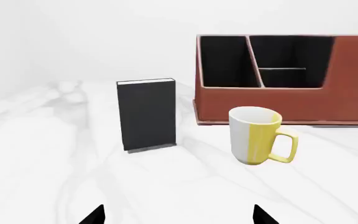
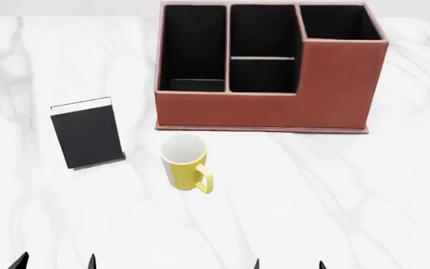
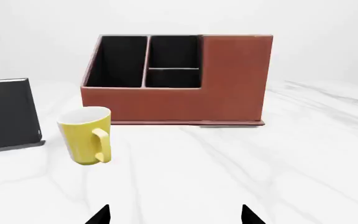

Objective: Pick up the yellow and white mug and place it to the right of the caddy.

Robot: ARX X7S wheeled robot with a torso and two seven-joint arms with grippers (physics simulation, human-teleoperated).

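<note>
Yellow outside and white within, the yellow and white mug (image 2: 184,163) stands upright on the marble worktop (image 2: 335,190), just in front of the caddy (image 2: 335,84) near its left front corner, handle turned toward the robot. Both pincers sit low and well short of it, the left pincer (image 2: 55,262) and right pincer (image 2: 288,264) each with tips apart and empty. A careless sideways approach could tip the mug or knock the black book (image 2: 85,133) (standing on edge, so easily toppled). Right of the caddy the worktop lies bare, though carrying the mug across risks clipping the caddy's front corner
</note>
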